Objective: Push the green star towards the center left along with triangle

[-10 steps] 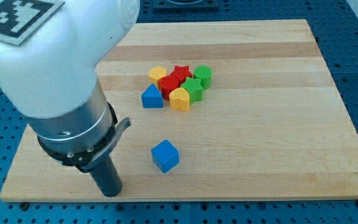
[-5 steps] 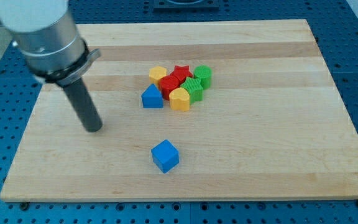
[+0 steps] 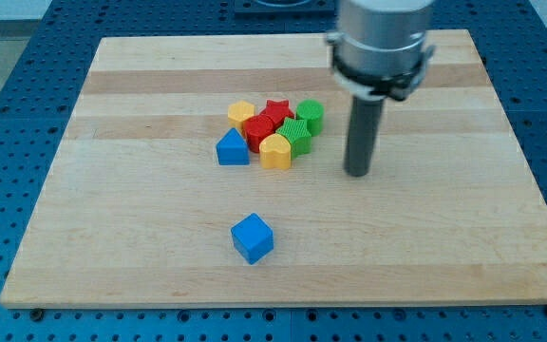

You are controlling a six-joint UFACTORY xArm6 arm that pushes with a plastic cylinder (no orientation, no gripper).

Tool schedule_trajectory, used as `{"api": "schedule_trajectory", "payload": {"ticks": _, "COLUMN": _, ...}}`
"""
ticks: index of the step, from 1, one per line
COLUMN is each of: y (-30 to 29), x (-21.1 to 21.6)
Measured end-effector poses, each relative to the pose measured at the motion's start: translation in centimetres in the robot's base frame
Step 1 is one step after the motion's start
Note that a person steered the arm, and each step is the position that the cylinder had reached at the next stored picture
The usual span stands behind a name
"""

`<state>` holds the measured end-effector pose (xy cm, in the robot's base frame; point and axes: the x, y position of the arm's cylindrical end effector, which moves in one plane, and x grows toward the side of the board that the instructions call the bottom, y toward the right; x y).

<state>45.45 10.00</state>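
The green star (image 3: 297,136) sits on the right side of a tight cluster near the board's middle. The blue triangle (image 3: 233,149) is at the cluster's left end. Between them lie a yellow heart (image 3: 274,150) and a red block (image 3: 259,131). Behind are a yellow hexagon (image 3: 241,114), a red star (image 3: 276,111) and a green cylinder (image 3: 311,115). My tip (image 3: 356,173) rests on the board to the right of the cluster, a short gap from the green star.
A blue cube (image 3: 253,237) lies alone below the cluster, toward the view's bottom. The wooden board (image 3: 112,190) is bounded by a blue perforated table on all sides.
My tip has swept from the board's lower left, up along the left side, and across to the right of the cluster. No block has moved.
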Motion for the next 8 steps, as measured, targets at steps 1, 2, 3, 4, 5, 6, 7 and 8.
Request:
{"api": "schedule_trajectory", "payload": {"ticks": 1, "y": 0.1, "x": -3.8}}
{"api": "schedule_trajectory", "payload": {"ticks": 2, "y": -3.8, "x": -4.2}}
{"api": "schedule_trajectory", "payload": {"ticks": 3, "y": -8.7, "x": -4.1}}
{"api": "schedule_trajectory", "payload": {"ticks": 4, "y": -12.7, "x": -4.1}}
{"api": "schedule_trajectory", "payload": {"ticks": 5, "y": -13.5, "x": -4.1}}
{"api": "schedule_trajectory", "payload": {"ticks": 6, "y": -12.0, "x": -4.1}}
{"api": "schedule_trajectory", "payload": {"ticks": 7, "y": -14.6, "x": -3.8}}
{"api": "schedule_trajectory", "payload": {"ticks": 8, "y": -19.0, "x": -3.6}}
